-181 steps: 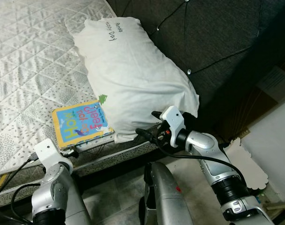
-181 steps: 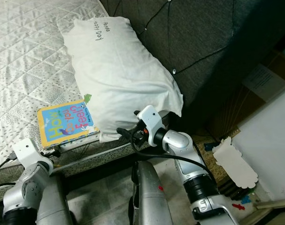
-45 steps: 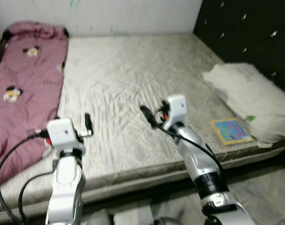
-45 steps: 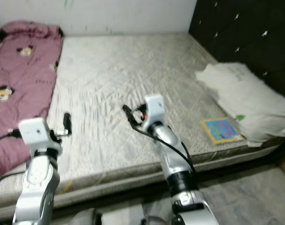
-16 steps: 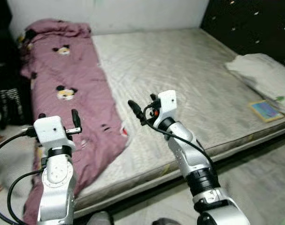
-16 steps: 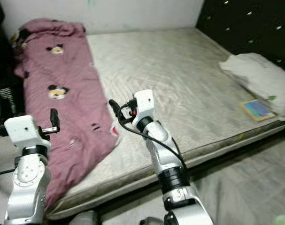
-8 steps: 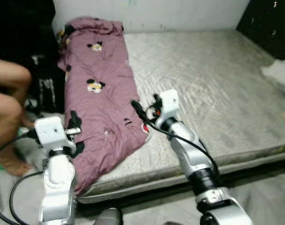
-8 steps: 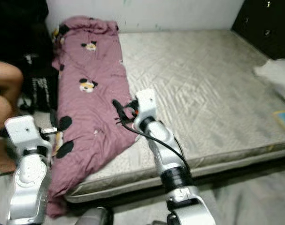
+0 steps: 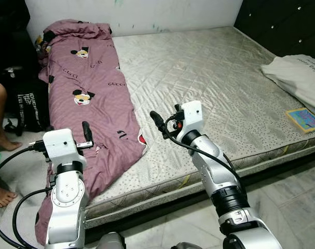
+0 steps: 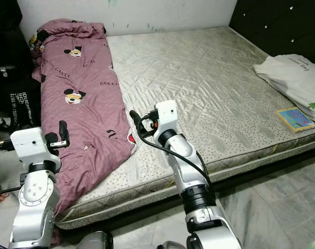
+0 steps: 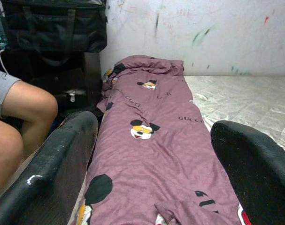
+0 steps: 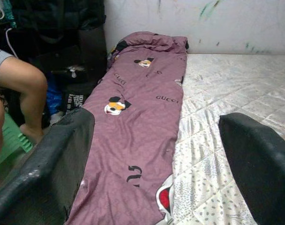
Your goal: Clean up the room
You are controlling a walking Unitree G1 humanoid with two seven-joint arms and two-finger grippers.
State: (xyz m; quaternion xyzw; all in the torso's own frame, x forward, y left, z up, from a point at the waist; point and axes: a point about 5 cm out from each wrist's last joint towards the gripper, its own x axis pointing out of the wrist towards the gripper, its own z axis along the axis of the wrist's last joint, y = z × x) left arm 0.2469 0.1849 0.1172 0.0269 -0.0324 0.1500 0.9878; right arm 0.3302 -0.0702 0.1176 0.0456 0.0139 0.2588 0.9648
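A person's leg (image 11: 25, 112) sits at far left beside the bed. The left gripper (image 9: 86, 132), fingers apart, hovers over the near end of the pink blanket (image 9: 90, 98), which trails off the mattress (image 9: 209, 78). The right gripper (image 9: 158, 122), also spread, hangs just right of its edge. A shallow pinch could slip, dragging the blanket floorward.
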